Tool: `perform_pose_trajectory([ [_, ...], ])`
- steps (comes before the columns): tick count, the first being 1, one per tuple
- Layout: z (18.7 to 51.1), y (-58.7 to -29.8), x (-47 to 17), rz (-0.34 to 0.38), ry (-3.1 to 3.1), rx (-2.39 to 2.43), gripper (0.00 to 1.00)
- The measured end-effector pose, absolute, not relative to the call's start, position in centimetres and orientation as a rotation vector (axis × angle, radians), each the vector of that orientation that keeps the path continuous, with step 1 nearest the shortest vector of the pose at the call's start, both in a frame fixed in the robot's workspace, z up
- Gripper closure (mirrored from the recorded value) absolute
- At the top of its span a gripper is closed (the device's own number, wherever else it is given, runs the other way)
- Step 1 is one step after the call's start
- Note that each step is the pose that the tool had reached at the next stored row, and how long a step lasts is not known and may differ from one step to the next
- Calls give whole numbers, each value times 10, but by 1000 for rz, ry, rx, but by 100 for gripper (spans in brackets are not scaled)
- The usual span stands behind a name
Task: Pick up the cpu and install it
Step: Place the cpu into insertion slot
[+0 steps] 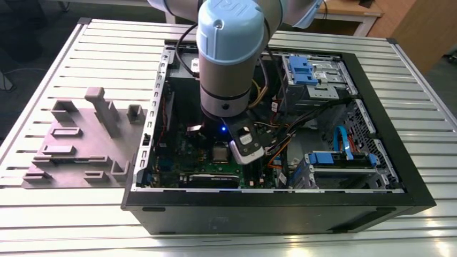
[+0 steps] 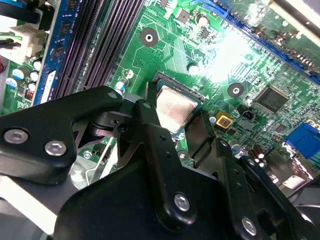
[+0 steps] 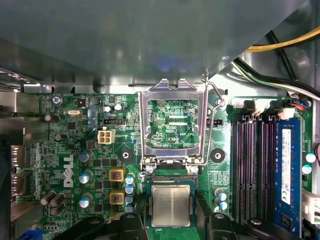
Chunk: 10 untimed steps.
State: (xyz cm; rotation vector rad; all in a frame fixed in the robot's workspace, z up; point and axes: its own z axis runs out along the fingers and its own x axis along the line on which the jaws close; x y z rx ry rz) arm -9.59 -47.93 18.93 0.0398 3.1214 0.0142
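Second wrist view: your gripper pinches cpu by both edges, fingers narrowed onto it, low in open socket on green board inside black case

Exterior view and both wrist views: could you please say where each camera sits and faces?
Exterior view: off the arm, high up, looking down into the open computer case; the arm reaches in.
First wrist view: on the arm, looking straight down on the green board; the gripper flanks the cpu.
Second wrist view: on the arm, looking slantwise at the board past the gripper.
Both wrist views share the cpu.
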Motion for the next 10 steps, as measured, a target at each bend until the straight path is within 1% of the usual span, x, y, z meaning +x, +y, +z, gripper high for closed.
perform_pose_trajectory([
  [10, 188, -479, -96, 12, 3122, 40, 53],
])
